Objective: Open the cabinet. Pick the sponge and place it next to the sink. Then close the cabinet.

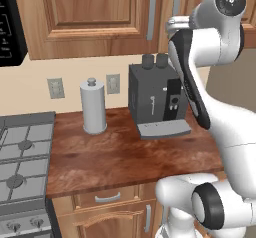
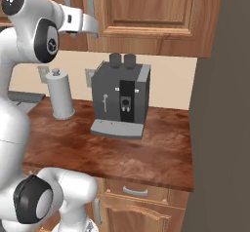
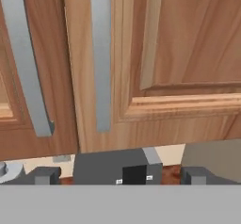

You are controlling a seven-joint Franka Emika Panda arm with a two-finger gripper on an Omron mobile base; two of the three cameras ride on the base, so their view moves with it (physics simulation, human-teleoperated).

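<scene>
Fingertips (image 3: 46,175) sit low in the hand view, one at lower left and one at lower right, spread wide with nothing between them; the gripper (image 3: 120,176) is open and holds nothing. Above them, the cabinet (image 3: 188,53) fills the upper frame, both doors closed, with the two grey handles (image 3: 100,58) hanging side by side left of centre. In the left base view the cabinet (image 1: 90,17) runs along the top, and the arm (image 1: 200,47) rises at the right toward its handles. Below, on the brown counter (image 1: 115,157), stand a dark coffee machine (image 1: 155,97) at centre and a grey paper towel holder (image 1: 93,107) to its left, with a stove (image 1: 25,152) at lower left.
</scene>
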